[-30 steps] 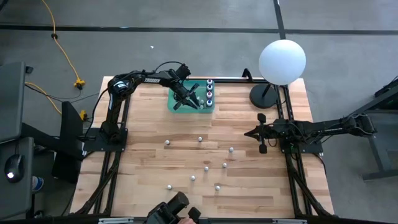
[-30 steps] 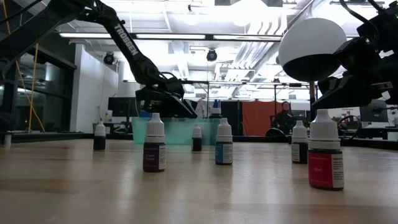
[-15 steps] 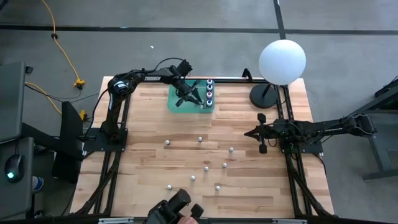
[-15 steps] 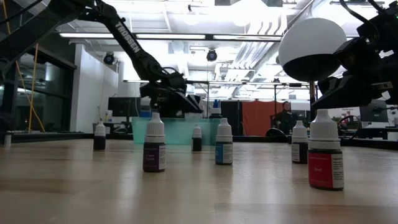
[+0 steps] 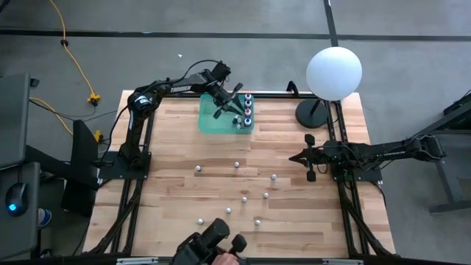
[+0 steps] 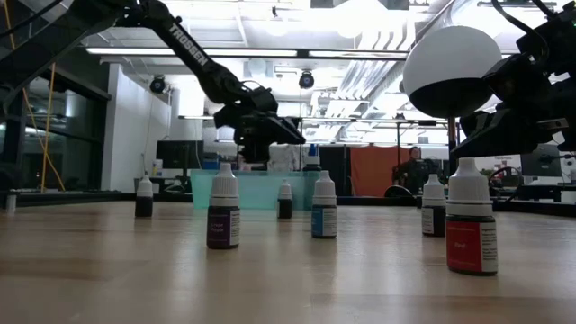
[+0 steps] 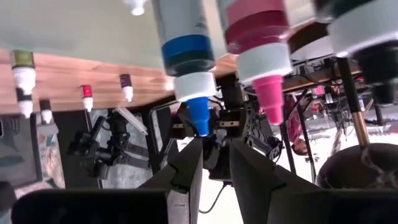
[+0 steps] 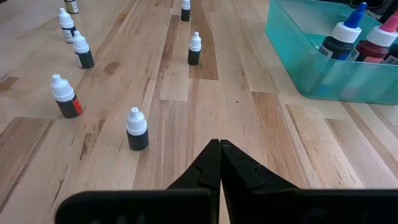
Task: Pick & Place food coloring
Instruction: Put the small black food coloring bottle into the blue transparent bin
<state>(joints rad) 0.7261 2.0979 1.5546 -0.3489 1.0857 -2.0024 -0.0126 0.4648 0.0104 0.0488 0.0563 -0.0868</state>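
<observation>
The left gripper (image 5: 229,104) hangs over the teal bin (image 5: 209,124) at the table's far edge, its fingers (image 7: 186,171) a narrow gap apart with nothing between them. Just ahead of it in the wrist view stand the bottles already binned: a blue-capped bottle (image 7: 186,56) and a pink-capped bottle (image 7: 261,46) close beside it. Eight or so loose food coloring bottles (image 5: 237,164) stand scattered on the bare wood, well apart from the bin, though from above they are only pale dots and the count is unsure. The right gripper (image 8: 219,152) waits near the table's right side, fingers pressed together. The risk I see: leaving the bin low, the left gripper could clip the upright bottles and topple them.
</observation>
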